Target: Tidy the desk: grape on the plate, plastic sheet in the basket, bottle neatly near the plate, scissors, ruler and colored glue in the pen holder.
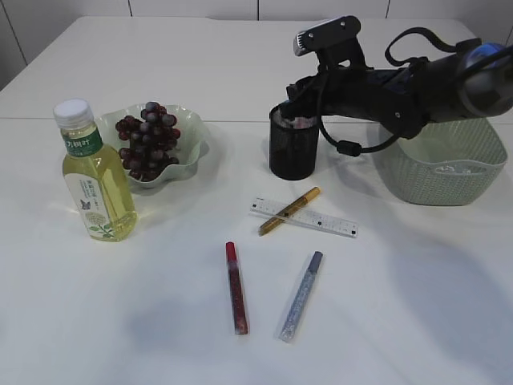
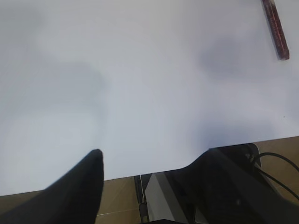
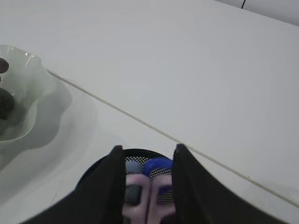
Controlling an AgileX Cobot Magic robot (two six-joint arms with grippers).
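Right gripper (image 1: 298,120) over pen holder (image 1: 293,144) at 12 o'clock, jaws apart, scissors (image 3: 145,193) between, grip unclear; could tip holder if handles snag on exit. Ruler (image 1: 304,216) and glue pens at 6 untouched.
Left wrist: left gripper (image 2: 149,172) parted, empty.
Right wrist: handles inside holder.

You are looking at a broad white surface (image 1: 160,337) that fills nearly every view, matte and evenly lit, with soft grey shadows pooling across it. A thin seam (image 3: 154,127) runs across it, as where two tops meet. Behind its far edge you see a pale wall (image 1: 192,8) divided by dark vertical joints into panels. Past the near edge, in the left wrist view, you see a brown tiled floor (image 2: 119,196) with pale grout lines.
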